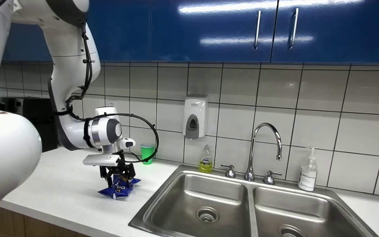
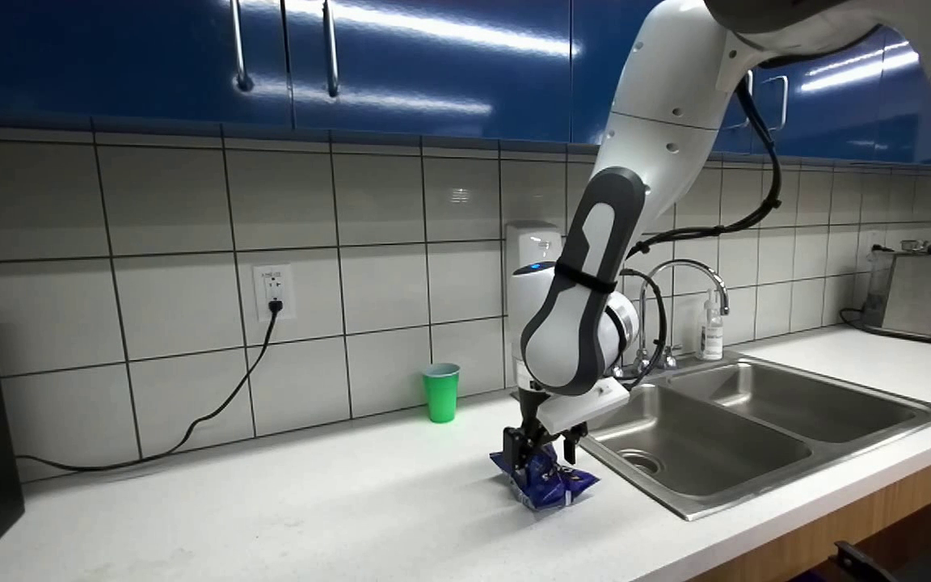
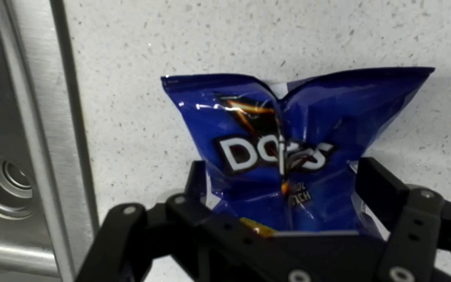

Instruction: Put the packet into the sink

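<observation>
One black appliance sits on the white counter, well left of the sink. Closer, also left of the sink, I see the tool open around the blue packet, down at the counter. Left of the sink and farther back, a green cup stands near the tiled wall. Along the sink's back edge come a bottle of yellow liquid, the chrome faucet and a pump bottle; blue cabinets hang above.
</observation>
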